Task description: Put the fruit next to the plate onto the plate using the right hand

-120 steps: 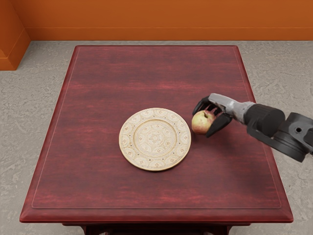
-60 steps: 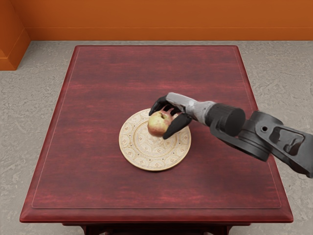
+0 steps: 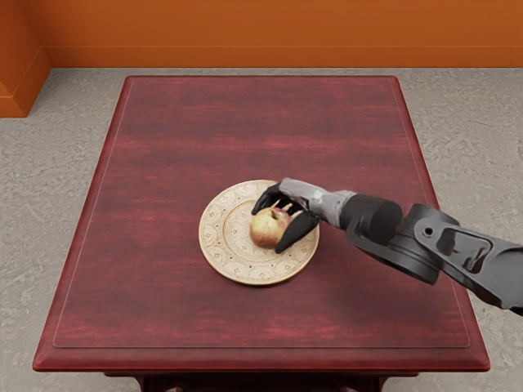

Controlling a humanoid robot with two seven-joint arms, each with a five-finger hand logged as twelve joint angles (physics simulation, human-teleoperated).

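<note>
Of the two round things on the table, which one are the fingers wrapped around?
The apple, small and reddish-yellow, gripped by the right hand; the flat patterned plate just lies underneath it.

Lighting: bright, even and diffuse, falling from above; simulator render. Shadows: soft and faint; a dim patch on the bench point(image 3: 163, 245) under the right arm, a slight darkening on the plate point(image 3: 225, 245) beneath the fruit point(image 3: 268, 228) and the dark fingers point(image 3: 296, 233) of the right hand point(image 3: 288, 208). Glare: low; a broad streaked sheen across the bench top, a pale highlight on the fruit. Focus: crisp from near edge to orange wall point(image 3: 245, 33). Geometry: bench edges straight to the frame borders. Colour: saturated, clean
</note>
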